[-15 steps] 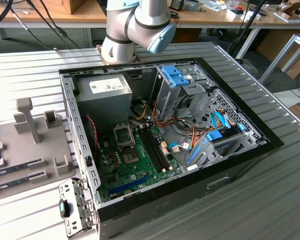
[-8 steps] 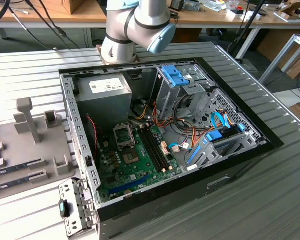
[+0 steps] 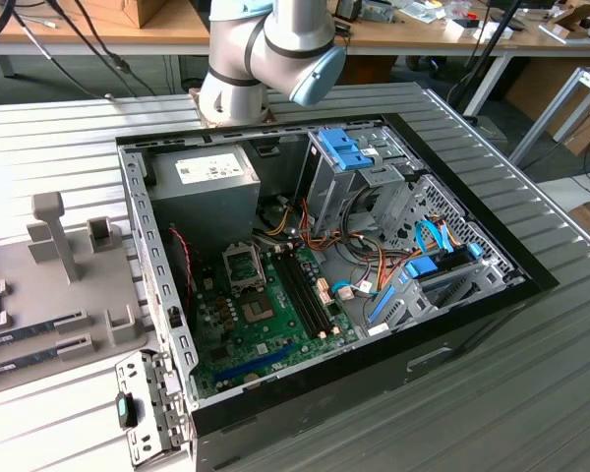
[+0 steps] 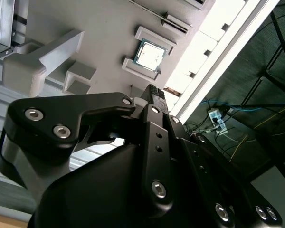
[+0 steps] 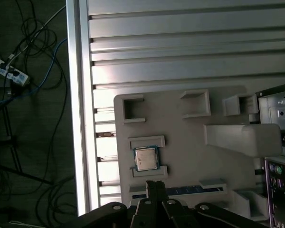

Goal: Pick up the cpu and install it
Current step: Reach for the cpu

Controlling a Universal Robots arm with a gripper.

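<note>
Here: cpu seated in its tray, gripper closed and empty just short of it.
On the exterior view's left, a grey holder tray (image 3: 74, 324) lies on the ribbed bench (image 3: 531, 383). To its right stands the open computer case (image 3: 374, 383) with its green motherboard (image 3: 226, 334). In both wrist views the cpu (image 4: 149, 56) (image 5: 146, 158) lies flat in a square recess of the tray, near the bench's edge. The gripper (image 4: 154, 89) (image 5: 155, 184) hovers apart from it, fingertips pressed together, holding nothing.
</note>
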